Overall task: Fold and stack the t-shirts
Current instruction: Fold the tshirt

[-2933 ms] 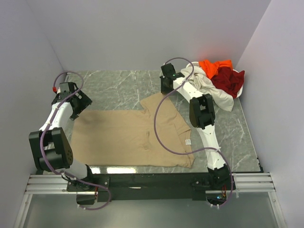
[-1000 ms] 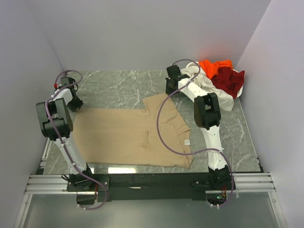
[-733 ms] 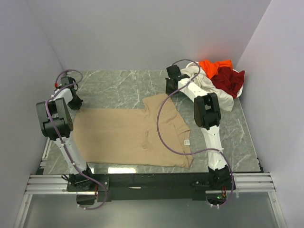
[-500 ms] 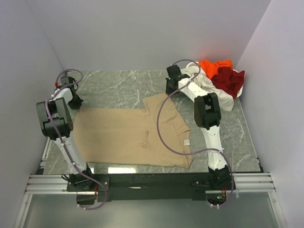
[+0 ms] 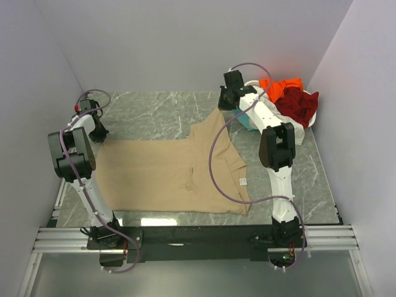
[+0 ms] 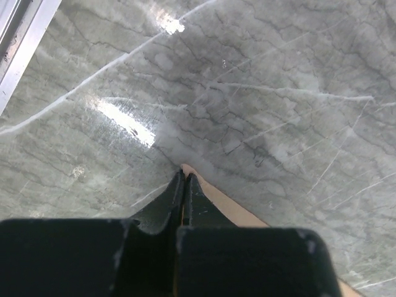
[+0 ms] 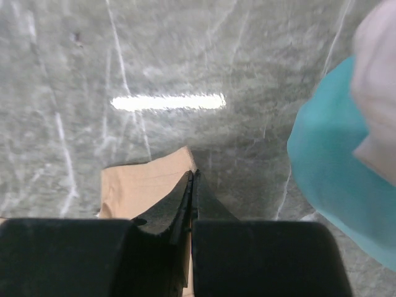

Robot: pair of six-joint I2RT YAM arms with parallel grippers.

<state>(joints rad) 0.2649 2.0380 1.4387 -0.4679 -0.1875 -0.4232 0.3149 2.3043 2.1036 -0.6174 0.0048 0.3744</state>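
A grey marbled table (image 5: 154, 108) is sitting inside plain pale walls (image 5: 185, 43), and it is carrying all the work.

Nearest the arm bases, the tan t-shirt (image 5: 167, 176) is lying mostly flat, its near hem running along the table's near edge. Its right-hand part is lying doubled and rumpled, with a small white label (image 5: 244, 182) showing.

The left gripper (image 6: 184, 179) is resting low on the table at the shirt's far left corner. Its fingers are pressing together, and a sliver of tan cloth is showing at their tips and trailing off to their right, so I judge that it is pinching that corner.

The right gripper (image 7: 191, 176) is likewise holding its fingers together on a tan corner, which is spreading out to the left of its tips. In the top view the shirt is drawing to a peak toward it.

Just right of this gripper the teal shirt (image 7: 328, 179) is lying, with the cream-white shirt (image 7: 377, 93) overlapping it. Beyond them the orange shirt (image 5: 278, 85) and dark red shirt (image 5: 300, 105) are heaped at the far right corner.

Risks, as judged:
- Both grips are taking very little cloth, so a pull to spread the shirt could slip a corner free.
- The right arm's purple cable (image 5: 213, 167) is hanging over the shirt and could drag or wrinkle it.
- The teal shirt is lying close enough to the right gripper to be snagged.
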